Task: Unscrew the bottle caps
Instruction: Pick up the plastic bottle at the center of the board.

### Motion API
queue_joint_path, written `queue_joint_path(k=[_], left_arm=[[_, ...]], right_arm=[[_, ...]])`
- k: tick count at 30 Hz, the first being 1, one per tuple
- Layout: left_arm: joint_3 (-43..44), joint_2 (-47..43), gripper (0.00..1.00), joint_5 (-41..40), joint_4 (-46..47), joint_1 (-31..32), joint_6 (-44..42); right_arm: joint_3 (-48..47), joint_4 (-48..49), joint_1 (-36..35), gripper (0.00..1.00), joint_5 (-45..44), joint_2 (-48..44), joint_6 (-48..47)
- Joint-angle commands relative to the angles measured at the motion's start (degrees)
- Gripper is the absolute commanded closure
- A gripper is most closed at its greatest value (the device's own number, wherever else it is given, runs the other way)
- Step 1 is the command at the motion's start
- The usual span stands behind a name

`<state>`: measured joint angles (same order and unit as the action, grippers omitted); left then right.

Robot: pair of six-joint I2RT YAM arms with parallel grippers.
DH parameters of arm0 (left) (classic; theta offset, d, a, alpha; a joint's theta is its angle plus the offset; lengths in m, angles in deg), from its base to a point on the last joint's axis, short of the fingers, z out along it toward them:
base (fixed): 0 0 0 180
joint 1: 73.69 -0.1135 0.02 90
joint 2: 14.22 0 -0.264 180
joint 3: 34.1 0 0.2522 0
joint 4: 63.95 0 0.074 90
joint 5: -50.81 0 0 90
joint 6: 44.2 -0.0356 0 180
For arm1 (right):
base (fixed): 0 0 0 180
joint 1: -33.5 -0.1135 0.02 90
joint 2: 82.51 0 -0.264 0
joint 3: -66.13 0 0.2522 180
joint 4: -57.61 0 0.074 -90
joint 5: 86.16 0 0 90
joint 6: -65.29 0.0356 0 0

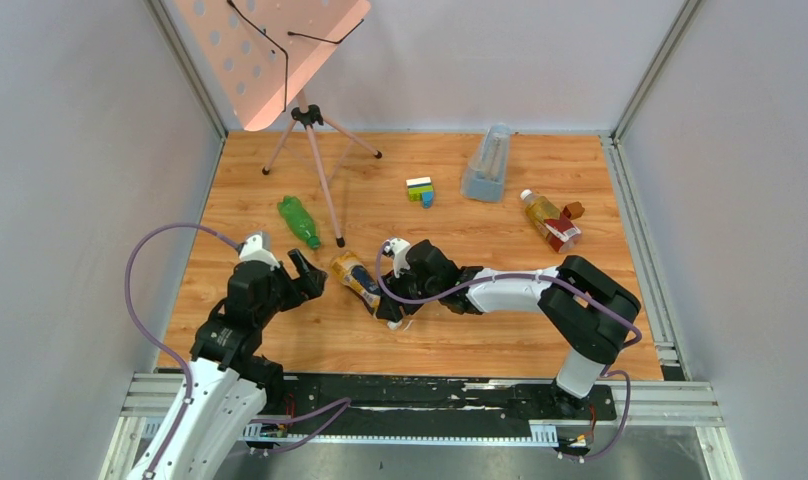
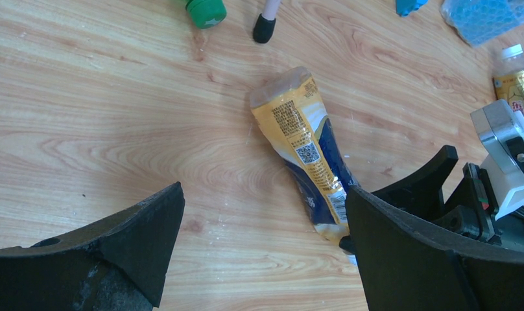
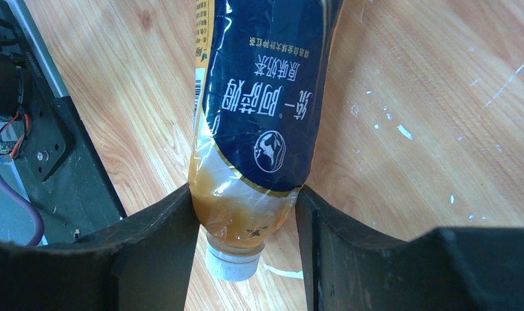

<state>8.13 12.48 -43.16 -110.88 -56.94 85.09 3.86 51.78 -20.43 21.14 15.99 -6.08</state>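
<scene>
Robotics lab test cell. Grey panels (image 1: pixel 80 150) wall in a wooden counter (image 1: pixel 500 340), robot arms (image 1: pixel 220 390) bolted along its near edge.

L: left arm (image 1: pixel 225 340) angled forward-right, left tool (image 1: pixel 310 274) raised, jaws wide apart, empty | R: right arm (image 1: pixel 510 290) folded, forearm stretched left, right tool (image 3: pixel 246 210) fingers pressed on both sides of yellow-label bottle (image 3: pixel 259 97) shoulder

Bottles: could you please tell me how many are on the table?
3: the green bottle, left by the tripod leg; the yellow-label bottle, centre, in the right hand; the red-label bottle, far right.
</scene>
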Motion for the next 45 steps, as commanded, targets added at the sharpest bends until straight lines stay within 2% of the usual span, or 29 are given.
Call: queue_joint_path(k=[1,4,7,12,17,21,29,45], left_arm=[[2.4,1.4,0.00,1.5,2.6,0.1,-1.2],[2.6,1.8,0.00,3.1,3.0,0.1,-2.0],[2.8,2.1,0.00,3.6,3.6,0.1,-2.3],[3.5,3.3,0.00,4.9,5.4,0.1,-2.2],[5.5,5.0,0.00,6.5,5.2,0.1,-4.1],[6.2,5.9,0.00,9.5,5.2,0.1,-6.4],[6.8,8.9,0.00,14.9,7.7,0.1,-7.1],[5.8,10.3,0.00,22.9,9.7,0.1,-8.1]], right_arm=[[-1.0,-0.1,-0.3,0.47,0.5,0.0,-2.4],[-0.8,-0.4,-0.2,0.48,0.9,-1.3,-3.4],[-0.1,-1.0,-0.3,0.53,2.3,-3.9,-5.7],[1.9,-2.5,-0.2,0.53,3.3,-9.2,-9.3],[1.9,-9.6,-0.3,0.53,0.6,-12.5,-14.8],[0.8,-16.6,-0.3,0.56,2.0,-14.0,-20.9],[2.2,-20.3,-0.3,0.53,5.2,-17.5,-26.2],[3.6,-25.6,-0.4,0.52,3.5,-21.9,-45.1]])
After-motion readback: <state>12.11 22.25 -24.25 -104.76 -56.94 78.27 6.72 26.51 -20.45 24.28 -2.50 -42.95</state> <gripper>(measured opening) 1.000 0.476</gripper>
